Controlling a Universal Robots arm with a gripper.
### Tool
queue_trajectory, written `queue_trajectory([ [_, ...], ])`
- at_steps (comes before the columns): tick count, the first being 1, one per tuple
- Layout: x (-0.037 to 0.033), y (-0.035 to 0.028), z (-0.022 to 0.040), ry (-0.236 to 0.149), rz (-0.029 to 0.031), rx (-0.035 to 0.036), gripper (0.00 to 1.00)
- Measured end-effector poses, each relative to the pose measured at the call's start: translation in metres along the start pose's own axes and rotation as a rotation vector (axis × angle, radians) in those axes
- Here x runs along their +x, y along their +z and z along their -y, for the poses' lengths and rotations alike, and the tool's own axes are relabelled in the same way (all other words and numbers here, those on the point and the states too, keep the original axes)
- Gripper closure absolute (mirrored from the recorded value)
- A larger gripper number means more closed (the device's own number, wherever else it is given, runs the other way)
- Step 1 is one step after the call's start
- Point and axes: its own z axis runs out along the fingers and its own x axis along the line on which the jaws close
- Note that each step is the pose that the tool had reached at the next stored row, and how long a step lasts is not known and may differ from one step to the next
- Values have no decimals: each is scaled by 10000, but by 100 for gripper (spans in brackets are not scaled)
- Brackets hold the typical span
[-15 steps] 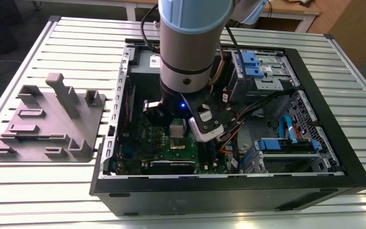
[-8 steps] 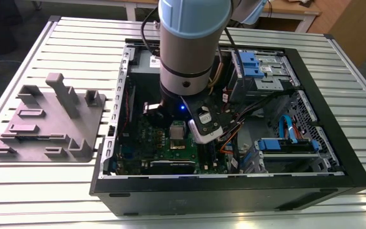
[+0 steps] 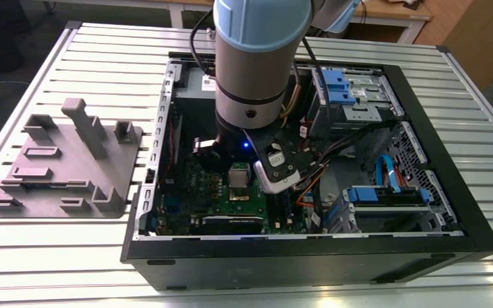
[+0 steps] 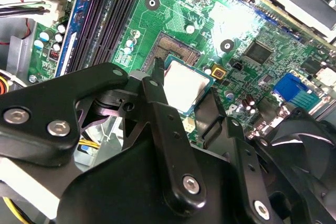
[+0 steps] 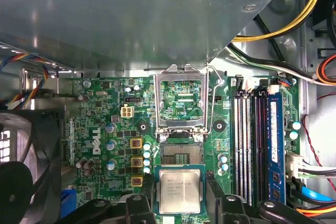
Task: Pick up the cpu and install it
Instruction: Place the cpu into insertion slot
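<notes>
A slatted counter point(image 3: 58, 256) carries an open computer case point(image 3: 315, 263); in the exterior view a grey fixture point(image 3: 67, 167) lies at its nine o'clock. The hand point(image 5: 180, 193) pinches the cpu point(image 5: 180, 190) by two edges, just beside the open socket point(image 5: 181, 153).

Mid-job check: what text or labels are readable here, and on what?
cpu: lines of print on its metal top, too small to read.
motherboard: a white logo and tiny component markings, none clear enough to quote.
white sticker inside the case: blurred.
</notes>
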Motion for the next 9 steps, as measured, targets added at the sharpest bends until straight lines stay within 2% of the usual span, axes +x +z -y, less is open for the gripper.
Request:
queue_trajectory([
  [4,-1,18,0,-1,2,-2,53],
  [9,0,98,4,0,0,2,53],
])
